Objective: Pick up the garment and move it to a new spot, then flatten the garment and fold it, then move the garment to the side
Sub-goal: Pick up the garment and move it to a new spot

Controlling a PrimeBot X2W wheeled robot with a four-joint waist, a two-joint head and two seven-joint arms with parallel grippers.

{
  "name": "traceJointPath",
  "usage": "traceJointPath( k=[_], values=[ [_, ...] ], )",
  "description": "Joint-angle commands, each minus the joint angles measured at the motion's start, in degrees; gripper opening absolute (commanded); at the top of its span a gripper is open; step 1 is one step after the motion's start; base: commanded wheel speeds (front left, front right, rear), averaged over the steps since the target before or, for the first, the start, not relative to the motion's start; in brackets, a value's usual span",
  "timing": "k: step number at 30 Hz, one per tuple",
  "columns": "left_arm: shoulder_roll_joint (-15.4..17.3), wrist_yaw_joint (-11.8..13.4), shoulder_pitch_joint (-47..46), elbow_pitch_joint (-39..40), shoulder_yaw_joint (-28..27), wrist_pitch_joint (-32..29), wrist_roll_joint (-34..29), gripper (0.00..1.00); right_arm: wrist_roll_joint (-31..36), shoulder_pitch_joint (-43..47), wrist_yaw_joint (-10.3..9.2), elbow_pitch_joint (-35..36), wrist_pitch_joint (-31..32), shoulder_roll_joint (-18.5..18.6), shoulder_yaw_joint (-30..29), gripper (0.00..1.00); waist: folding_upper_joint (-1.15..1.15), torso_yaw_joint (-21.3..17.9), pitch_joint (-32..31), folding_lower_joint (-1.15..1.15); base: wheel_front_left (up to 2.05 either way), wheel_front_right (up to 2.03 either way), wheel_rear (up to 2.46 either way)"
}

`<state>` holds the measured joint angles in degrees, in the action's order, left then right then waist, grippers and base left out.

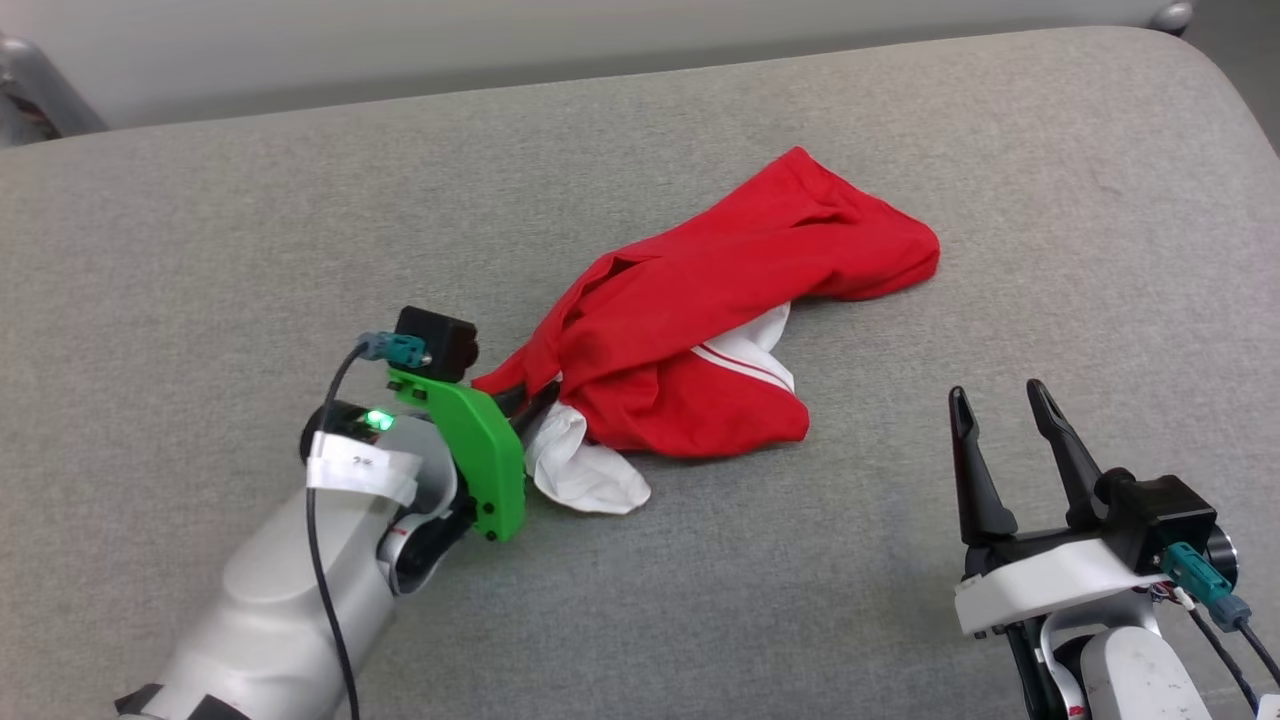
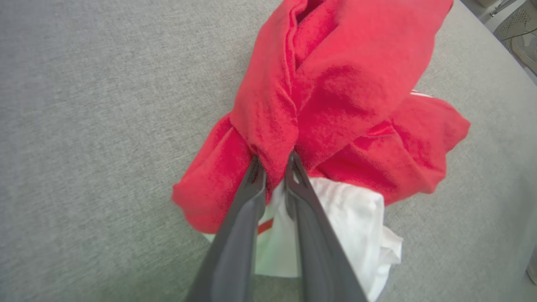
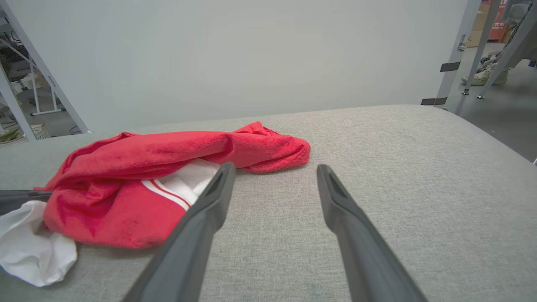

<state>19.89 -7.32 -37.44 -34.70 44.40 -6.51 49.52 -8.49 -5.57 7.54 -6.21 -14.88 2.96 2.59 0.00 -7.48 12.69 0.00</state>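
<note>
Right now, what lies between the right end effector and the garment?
Nothing but bare grey fabric surface, as the head view shows: the open right end effector stands apart from the garment.

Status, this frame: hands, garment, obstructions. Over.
Left hand pinching a red fold of the garment. Right hand open, apart from it. Garment crumpled on grey surface. Nothing in the way.

- left gripper (image 1: pixel 535 400) at 8 o'clock, head view; fingers toward 2 o'clock, pinched close
- right gripper (image 1: pixel 1000 392) at 4 o'clock; fingers toward 12 o'clock, spread wide
</note>
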Motion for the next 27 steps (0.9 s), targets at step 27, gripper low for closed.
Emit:
traceJointPath(
  k=[27],
  values=[
    [1.4, 8.2, 14.6, 18.4, -16.1, 21.5, -16.6, 1.0, 5.1, 7.1, -0.05, 0.7, -0.1, -0.1, -3.8, 1.0, 0.0, 10.9, -13.8, 0.0, 0.0, 0.0, 0.0]
  ],
)
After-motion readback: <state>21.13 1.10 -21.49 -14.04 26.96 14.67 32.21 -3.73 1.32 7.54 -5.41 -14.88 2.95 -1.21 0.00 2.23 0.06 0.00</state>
